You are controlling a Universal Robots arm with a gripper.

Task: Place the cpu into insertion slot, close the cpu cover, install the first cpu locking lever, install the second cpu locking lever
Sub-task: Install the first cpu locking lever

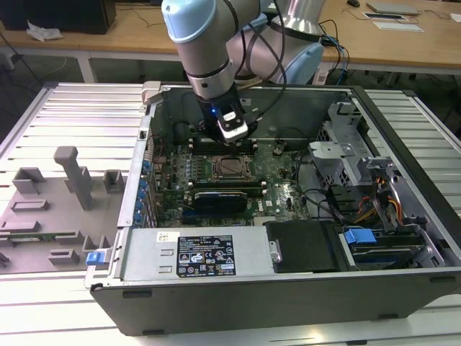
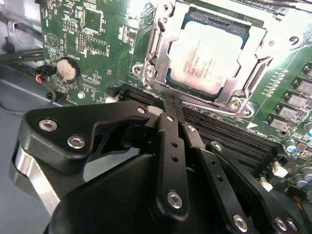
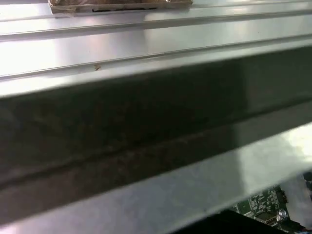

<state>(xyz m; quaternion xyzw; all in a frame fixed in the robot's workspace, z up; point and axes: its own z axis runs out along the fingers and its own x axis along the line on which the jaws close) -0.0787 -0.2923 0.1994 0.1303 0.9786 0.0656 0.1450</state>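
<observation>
The cpu, a square chip with a silvery top, lies in the insertion slot on the green motherboard. The silver cpu cover lies flat around the chip, framing it. In the second wrist view my gripper hovers beside the socket over the black memory slots. Its black fingers are pressed together with nothing between them. In the exterior view the gripper hangs just behind the socket, inside the open computer case. I cannot tell how the locking levers stand.
The open case lies on a ribbed metal table. A drive cage, cables and a power supply crowd the exterior view's right and front. Grey fixtures stand at its left. The first wrist view shows a metal case wall.
</observation>
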